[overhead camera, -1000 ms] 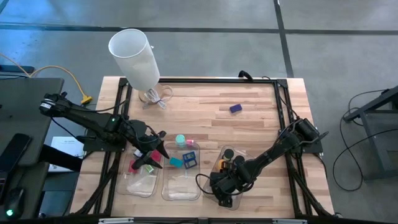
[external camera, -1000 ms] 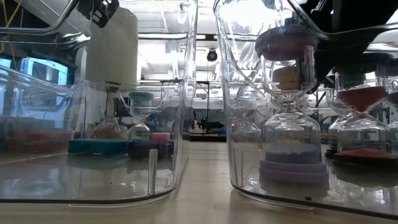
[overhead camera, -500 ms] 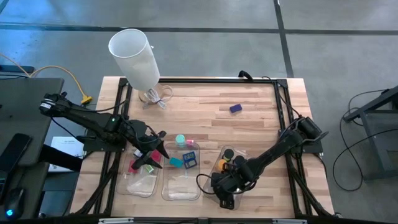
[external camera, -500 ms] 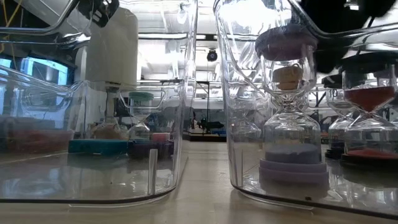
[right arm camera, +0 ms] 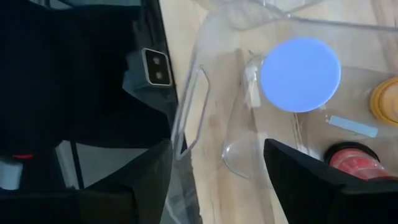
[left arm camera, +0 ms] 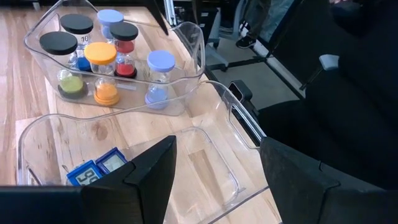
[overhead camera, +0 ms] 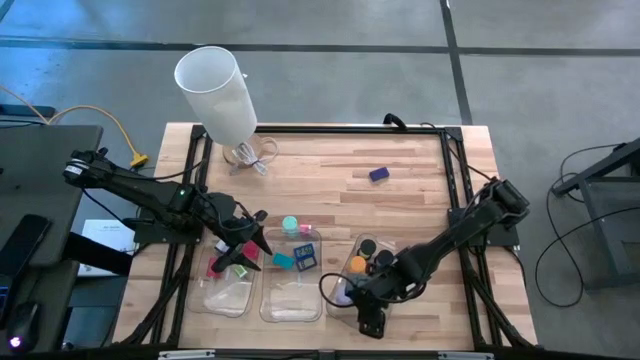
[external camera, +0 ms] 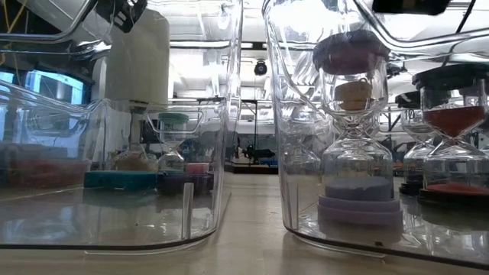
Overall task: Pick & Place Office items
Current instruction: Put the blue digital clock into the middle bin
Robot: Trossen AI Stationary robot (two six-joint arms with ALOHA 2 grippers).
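Observation:
Several sand timers stand upright in the right clear tray (overhead camera: 372,247): a lavender-capped one (right arm camera: 300,73) at its near end, with black, orange and red ones (left arm camera: 99,53) behind. My right gripper (right arm camera: 217,155) hangs open above the lavender cap, touching nothing. Over the left tray (overhead camera: 226,293) and the middle tray (overhead camera: 290,300), my left gripper (left arm camera: 217,162) hovers open and empty. Blue and teal blocks (overhead camera: 297,257) lie in the middle tray, and red pieces (overhead camera: 228,264) in the left one. A purple piece (overhead camera: 378,174) lies on the table toward its far right.
A tall white cylinder (overhead camera: 215,85) stands at the table's far left corner on a small stand. A black frame (overhead camera: 455,160) borders the wooden table. Bare wood lies between the trays and the far edge. A teal cap (overhead camera: 290,224) sits at the middle tray's far end.
My right gripper has risen out of the right tray, away from the lavender-capped timer, and has rolled somewhat. The timer stays upright in the tray.

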